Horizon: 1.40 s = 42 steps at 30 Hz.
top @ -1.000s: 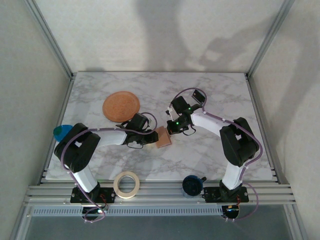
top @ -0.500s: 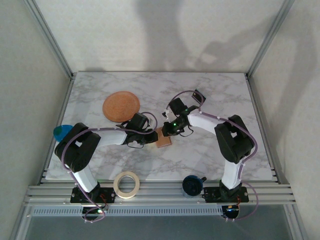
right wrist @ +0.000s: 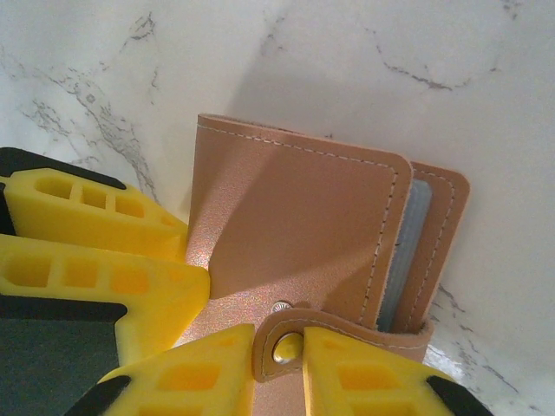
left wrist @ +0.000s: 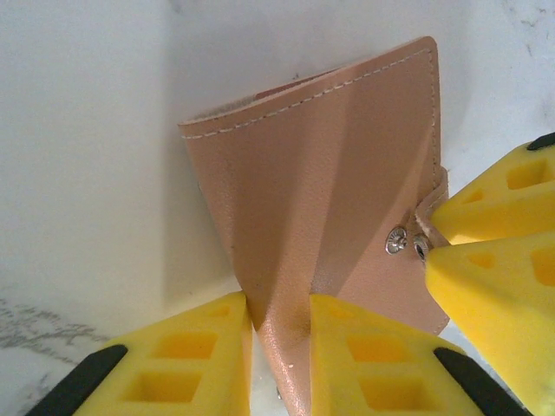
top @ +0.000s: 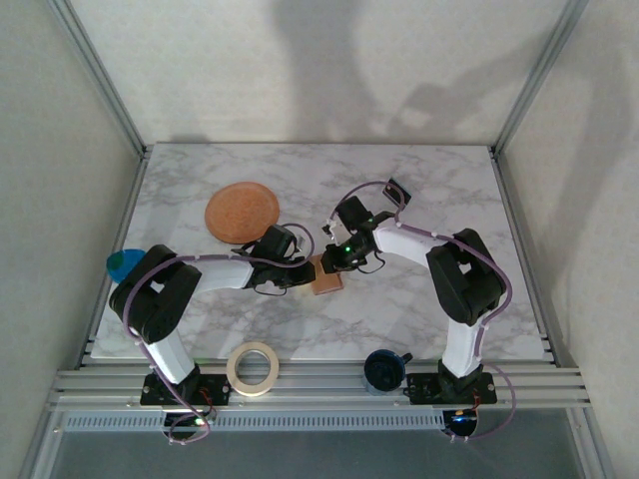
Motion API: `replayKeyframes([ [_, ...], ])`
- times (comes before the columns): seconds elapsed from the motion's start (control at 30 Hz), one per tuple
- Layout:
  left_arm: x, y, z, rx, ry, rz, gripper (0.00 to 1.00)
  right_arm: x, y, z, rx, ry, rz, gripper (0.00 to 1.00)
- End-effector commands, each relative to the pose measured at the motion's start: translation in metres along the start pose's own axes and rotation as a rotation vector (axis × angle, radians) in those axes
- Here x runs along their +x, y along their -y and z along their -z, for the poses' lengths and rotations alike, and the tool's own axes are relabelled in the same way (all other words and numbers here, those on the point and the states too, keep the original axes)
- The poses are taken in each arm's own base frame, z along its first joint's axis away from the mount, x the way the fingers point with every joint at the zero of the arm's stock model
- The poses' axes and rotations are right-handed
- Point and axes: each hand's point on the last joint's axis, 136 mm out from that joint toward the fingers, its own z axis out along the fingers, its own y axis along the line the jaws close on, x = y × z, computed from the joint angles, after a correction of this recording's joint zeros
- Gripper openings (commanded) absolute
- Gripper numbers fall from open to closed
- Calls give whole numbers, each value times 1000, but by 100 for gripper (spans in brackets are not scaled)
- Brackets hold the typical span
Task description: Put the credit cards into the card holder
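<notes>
The holder is a little near of the middle of the table, between the two arms. The left end effector is clenched on its folded edge, with one finger on each face. The right end effector straddles the snap tab. Its fingers sit just beside the tab's edges, but it cannot be told whether they pinch it. A pale card shows its edge in the inner pocket at the open side.

The left grip takes only a narrow strip of leather, so a pull on the tab could twist the holder or drag it free. The two sets of fingers almost touch, and a small misjudged move could make them collide. If the open side tips downward, the card may slide out.
</notes>
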Motion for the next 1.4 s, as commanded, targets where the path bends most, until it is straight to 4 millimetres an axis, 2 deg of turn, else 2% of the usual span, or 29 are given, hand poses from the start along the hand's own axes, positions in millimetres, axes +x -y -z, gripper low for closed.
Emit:
replayKeyframes([
  [0.0, 10, -22, -6, -64, -28, 12, 20, -10, -15, 5, -36, 26, 13, 20],
  [0.13, 10, -22, -6, -64, -29, 13, 20, -10, -15, 3, -42, 22, 10, 9],
  [0.3, 11, -22, -6, -62, -30, 13, 20, -10, -17, 1, -56, 17, 6, 0],
  [0.47, 11, -21, -6, -58, -32, 10, 19, -9, -16, 0, -55, 8, 4, 0],
  [0.73, 10, -20, -7, -53, -33, 11, 18, -1, -3, -6, 79, -29, 44, 0],
  [1.03, 10, -20, -6, -50, -33, 10, 16, 1, -1, -14, 141, -41, 83, 0],
  [1.37, 10, -24, -3, -36, -22, 25, 10, 8, 4, -18, 192, -76, 112, 0],
])
